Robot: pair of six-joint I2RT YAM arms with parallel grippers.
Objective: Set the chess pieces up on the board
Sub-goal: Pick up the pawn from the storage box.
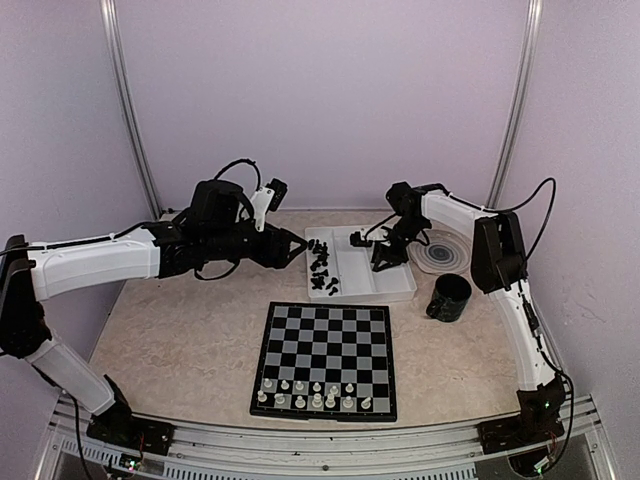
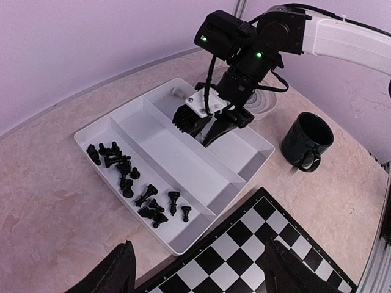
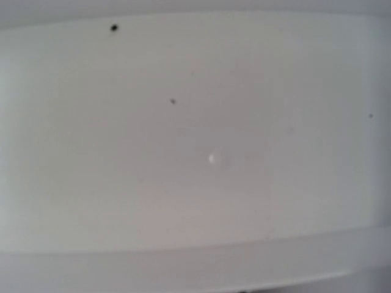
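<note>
The board (image 1: 325,358) lies at the near middle of the table, and its corner shows in the left wrist view (image 2: 244,250). Several white chess pieces (image 1: 315,395) stand on its two nearest rows. Several black chess pieces (image 1: 322,265) lie loose in the left compartment of the white tray (image 1: 400,290), also in the left wrist view (image 2: 131,180). My left gripper (image 1: 300,247) hovers at the tray's left side, open wide and empty (image 2: 198,274). My right gripper (image 1: 383,262) points down into the tray's right compartment (image 2: 211,134). Its wrist view shows only blurred white tray floor (image 3: 195,152), not its fingers.
A dark mug (image 1: 449,297) stands right of the tray, near the board's far right corner. A round grey plate (image 1: 440,250) lies behind the mug. Pale walls close in the back and both sides.
</note>
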